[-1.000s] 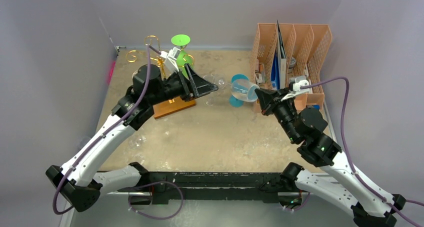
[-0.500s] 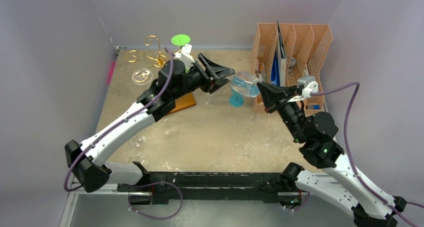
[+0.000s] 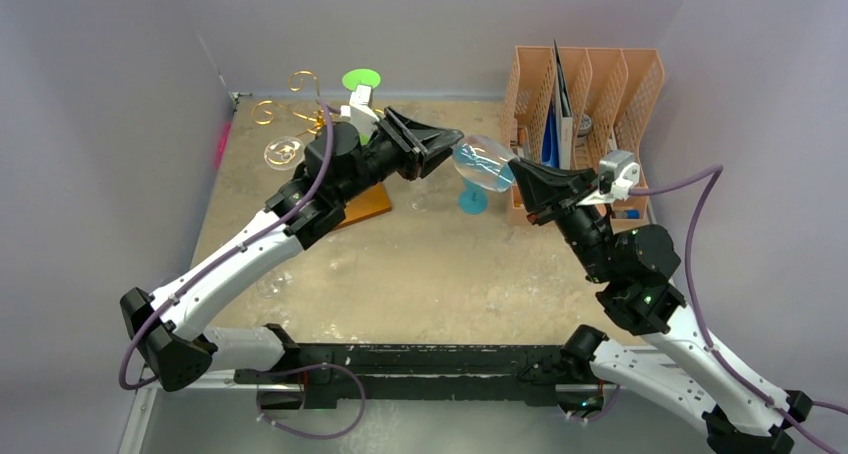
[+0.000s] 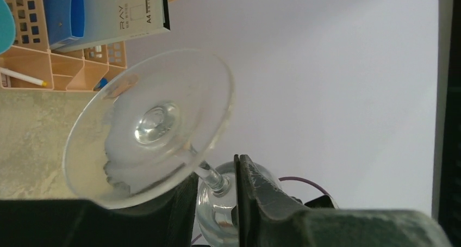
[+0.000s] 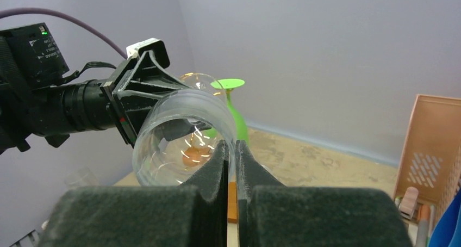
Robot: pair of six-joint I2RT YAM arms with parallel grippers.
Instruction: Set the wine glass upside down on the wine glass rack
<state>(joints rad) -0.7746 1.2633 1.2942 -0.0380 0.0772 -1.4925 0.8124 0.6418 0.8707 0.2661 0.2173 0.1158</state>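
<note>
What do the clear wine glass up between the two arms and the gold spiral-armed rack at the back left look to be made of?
The clear wine glass looks like glass, possibly clear plastic: fully transparent, with glossy highlights on foot and bowl. The gold wire rack looks like thin metal wire with a shiny gold finish, on a brown, wooden-looking base.

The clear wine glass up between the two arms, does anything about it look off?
Yes: the wine glass hangs sideways in mid-air, empty. The right gripper pinches its rim while the left gripper straddles its stem without clamping. Nothing looks spilled or broken; it simply isn't on the rack yet.
</note>
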